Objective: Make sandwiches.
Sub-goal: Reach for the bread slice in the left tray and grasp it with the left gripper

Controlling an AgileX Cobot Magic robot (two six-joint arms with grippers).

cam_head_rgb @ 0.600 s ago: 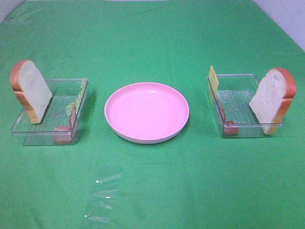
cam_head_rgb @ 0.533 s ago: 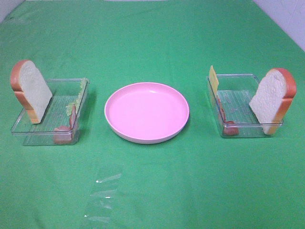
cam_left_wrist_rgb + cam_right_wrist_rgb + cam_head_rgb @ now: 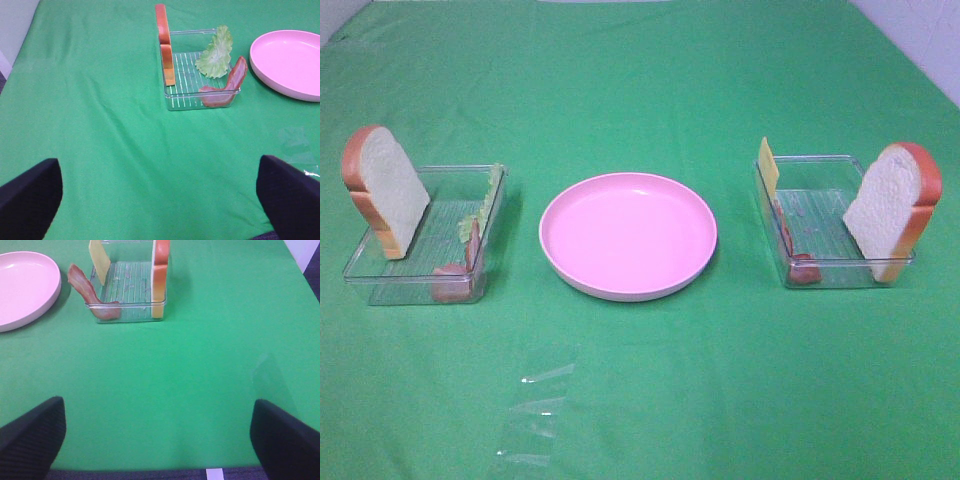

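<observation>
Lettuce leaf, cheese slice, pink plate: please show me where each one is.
lettuce leaf [image 3: 215,52], left wrist view, middle of the leaf.
cheese slice [image 3: 99,260], right wrist view, its flat face.
pink plate [image 3: 628,232], exterior high view, its bare middle.

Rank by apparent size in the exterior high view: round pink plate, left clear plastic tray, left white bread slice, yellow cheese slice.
1. Round pink plate
2. Left clear plastic tray
3. Left white bread slice
4. Yellow cheese slice, seen nearly edge-on, so its true size is unsure.
</observation>
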